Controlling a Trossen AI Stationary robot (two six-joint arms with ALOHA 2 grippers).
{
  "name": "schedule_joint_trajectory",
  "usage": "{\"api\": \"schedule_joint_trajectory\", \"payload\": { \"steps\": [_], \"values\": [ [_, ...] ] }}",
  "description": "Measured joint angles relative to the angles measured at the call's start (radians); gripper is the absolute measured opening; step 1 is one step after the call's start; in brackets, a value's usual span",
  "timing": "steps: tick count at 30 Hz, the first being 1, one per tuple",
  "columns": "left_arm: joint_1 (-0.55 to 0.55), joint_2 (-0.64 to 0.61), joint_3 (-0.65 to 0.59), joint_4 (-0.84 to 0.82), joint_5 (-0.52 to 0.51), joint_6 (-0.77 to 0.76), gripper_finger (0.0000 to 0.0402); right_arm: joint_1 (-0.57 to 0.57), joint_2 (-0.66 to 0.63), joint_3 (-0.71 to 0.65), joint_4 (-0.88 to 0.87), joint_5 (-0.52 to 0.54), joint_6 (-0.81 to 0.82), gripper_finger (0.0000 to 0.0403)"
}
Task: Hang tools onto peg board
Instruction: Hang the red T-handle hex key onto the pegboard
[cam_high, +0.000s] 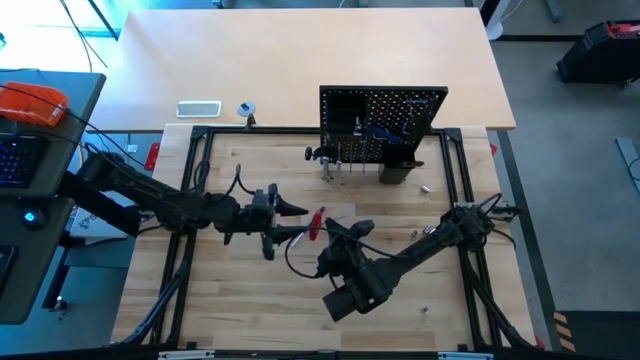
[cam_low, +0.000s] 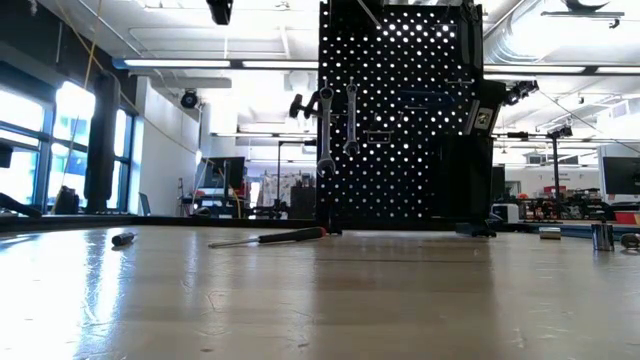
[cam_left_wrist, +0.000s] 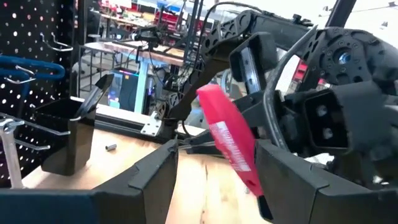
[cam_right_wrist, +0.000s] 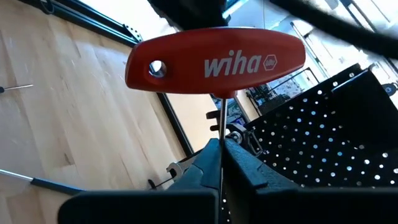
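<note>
Above the bench's (cam_high: 250, 310) middle, the right pincer (cam_right_wrist: 221, 146) is clamped on the shaft of a red T-handle key (cam_right_wrist: 214, 61). The left pincer (cam_left_wrist: 214, 165) gapes empty just left of it. The peg board (cam_high: 382, 124) stands at the far side.

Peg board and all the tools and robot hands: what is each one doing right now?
Peg board: upright.
Wrenches: hanging on it.
Red T-handle tool: held by its shaft.
Right gripper: fingers shut on it.
Left gripper: fingers open beside the red handle.
Screwdriver: lying on table.
</note>
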Motion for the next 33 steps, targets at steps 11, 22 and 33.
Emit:
{"api": "schedule_joint_trajectory", "payload": {
  "steps": [11,22,33],
  "values": [
    [-0.014,0.011,0.000,-0.019,-0.030,-0.021,0.0203,-0.016,0.000,0.000,0.018,-0.013,-0.002,0.0000],
    [-0.026,0.009,0.000,0.024,-0.080,0.016,0.0203,-0.034,0.000,-0.001,0.102,-0.011,-0.108,0.0000],
    [-0.027,0.016,0.004,-0.021,-0.124,0.000,0.0214,-0.050,0.000,-0.001,0.215,-0.016,-0.233,0.0000]
  ]
}}
